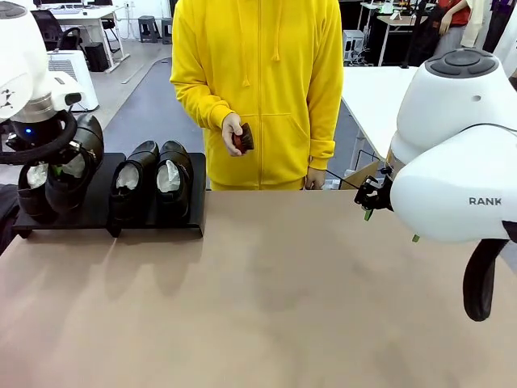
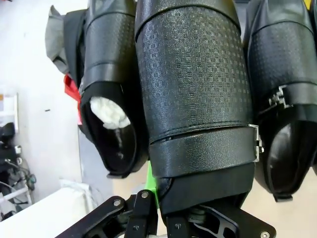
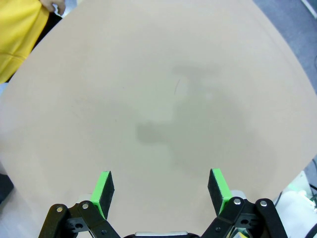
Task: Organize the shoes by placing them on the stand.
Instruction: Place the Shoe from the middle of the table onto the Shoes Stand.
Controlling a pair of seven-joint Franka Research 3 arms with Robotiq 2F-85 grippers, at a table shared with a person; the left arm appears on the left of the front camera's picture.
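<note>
The shoes sit at the far left of the table. The left gripper (image 2: 161, 208) is shut tight on the heel edge of one shoe (image 2: 195, 94), with a green pad (image 2: 151, 186) pressed on its side. This shoe has a bumpy skin and a small silver buckle. A second shoe (image 2: 106, 99) with white paper inside is just beside it, and a third shoe (image 2: 285, 89) is on its other side. From the front, the held shoe (image 1: 71, 174) is at the left end of the stand (image 1: 97, 220), next to another one (image 1: 34, 187). Two more shoes (image 1: 153, 179) stand side by side at the right end of the stand, toes pointing far.

The right gripper (image 3: 161, 191) is wide open and holds nothing. Its green fingers (image 3: 103, 191) hang over the bare table (image 3: 163, 99). From the front, it (image 1: 371, 202) is up at the right side, well apart from the stand.

The table (image 1: 266, 299) is flat and tan, with soft shadows on it. A person in a yellow hoodie (image 1: 258, 81) stands at the far side, with a small reddish brush (image 1: 242, 140) in one hand (image 1: 232, 131). Behind are a grey floor (image 1: 149, 89), white desks (image 1: 371, 97) and chairs (image 1: 56, 28).
</note>
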